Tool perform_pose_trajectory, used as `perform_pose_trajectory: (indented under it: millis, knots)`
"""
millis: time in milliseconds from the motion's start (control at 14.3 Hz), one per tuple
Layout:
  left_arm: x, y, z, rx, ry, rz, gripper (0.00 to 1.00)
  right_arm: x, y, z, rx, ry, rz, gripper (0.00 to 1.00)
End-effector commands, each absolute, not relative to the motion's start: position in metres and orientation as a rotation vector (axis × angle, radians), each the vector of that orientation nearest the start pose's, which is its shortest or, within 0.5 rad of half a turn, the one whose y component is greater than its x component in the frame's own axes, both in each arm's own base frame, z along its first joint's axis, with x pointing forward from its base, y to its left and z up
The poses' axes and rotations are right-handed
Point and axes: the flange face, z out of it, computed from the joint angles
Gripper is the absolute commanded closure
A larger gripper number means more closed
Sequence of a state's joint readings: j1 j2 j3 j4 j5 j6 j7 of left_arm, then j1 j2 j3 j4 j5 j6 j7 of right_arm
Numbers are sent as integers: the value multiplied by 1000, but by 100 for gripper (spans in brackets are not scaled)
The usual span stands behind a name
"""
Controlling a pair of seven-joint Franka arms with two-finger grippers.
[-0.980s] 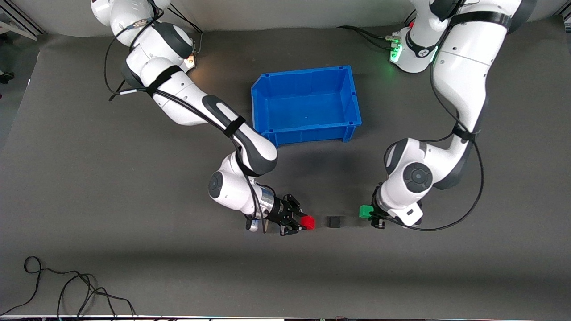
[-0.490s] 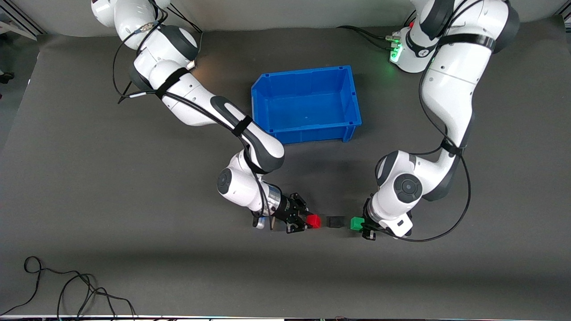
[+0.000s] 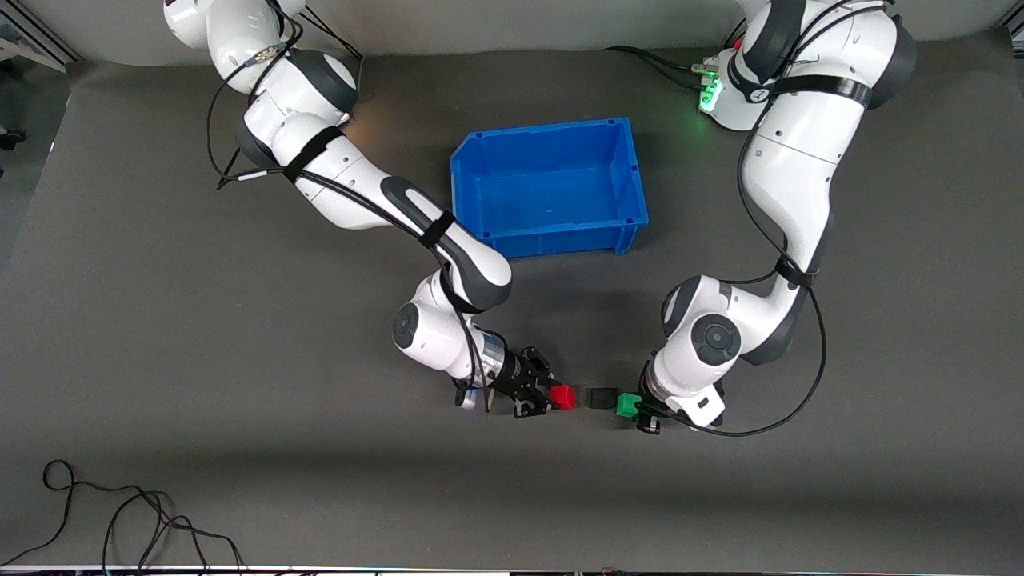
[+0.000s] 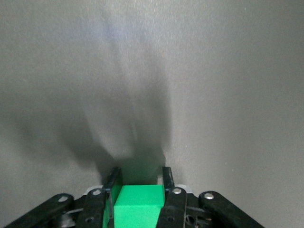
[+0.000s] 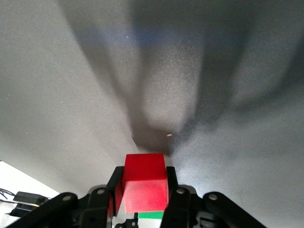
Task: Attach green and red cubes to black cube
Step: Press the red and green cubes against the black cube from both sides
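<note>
1. Moved in since a second ago: green cube (image 3: pixel 627 405), now much closer to the black cube (image 3: pixel 601 397), the gap on that side nearly gone.
2. Black cube sitting on the grey mat (image 3: pixel 160 336) in the lower middle of the frame, between the two coloured cubes and nearer to the front camera than the blue bin (image 3: pixel 551 188).
3. Red cube just beside the black cube toward the right arm's end of the table; a thin dark gap appears between them, contact not certain.
4. Green cube just beside the black cube toward the left arm's end, slightly lower in the frame than the black one; touching at a corner or not, cannot tell.
5. Right gripper (image 3: pixel 544 396) pinching the red cube between its fingers (image 5: pixel 114 187), seen closed tight on both sides in the right wrist view, low over the mat.
6. Left gripper (image 3: pixel 638 410) clamped on the green cube, fingers (image 4: pixel 167 183) pressed against its two sides in the left wrist view, also low over the mat.
7. Blue bin upright in the upper middle of the frame, well apart from all three cubes.
8. Loose black cable (image 3: pixel 120 512) lying at the lower left corner of the frame.
</note>
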State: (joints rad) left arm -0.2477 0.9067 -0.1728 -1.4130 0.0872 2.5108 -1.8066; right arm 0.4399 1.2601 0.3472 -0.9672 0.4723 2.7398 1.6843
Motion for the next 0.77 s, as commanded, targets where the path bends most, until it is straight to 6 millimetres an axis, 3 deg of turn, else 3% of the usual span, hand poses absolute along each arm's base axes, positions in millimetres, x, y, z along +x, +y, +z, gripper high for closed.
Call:
perform_pose_trajectory:
  millis: [0, 140, 210, 280, 350, 630, 700]
  knots:
    - [689, -295, 175, -2576, -2142, -61, 100, 669, 469, 149, -1635, 1761, 454, 89]
    - [688, -296, 174, -2576, -2138, -59, 97, 669, 468, 149, -1640, 1758, 449, 89]
    - [688, -296, 173, -2576, -2136, -59, 67, 669, 468, 149, -1641, 1757, 449, 89]
    - [687, -297, 172, -2581, -2125, -61, 11, 669, 468, 149, -1641, 1757, 448, 89]
    - [685, -301, 172, -2590, -2107, -65, 0, 669, 468, 149, -1641, 1757, 448, 89]
    - [683, -304, 172, -2586, -2101, -61, 0, 668, 468, 148, -1644, 1759, 451, 89]
    - [680, -310, 173, -2594, -2093, -58, 6, 668, 468, 148, -1644, 1759, 451, 89]
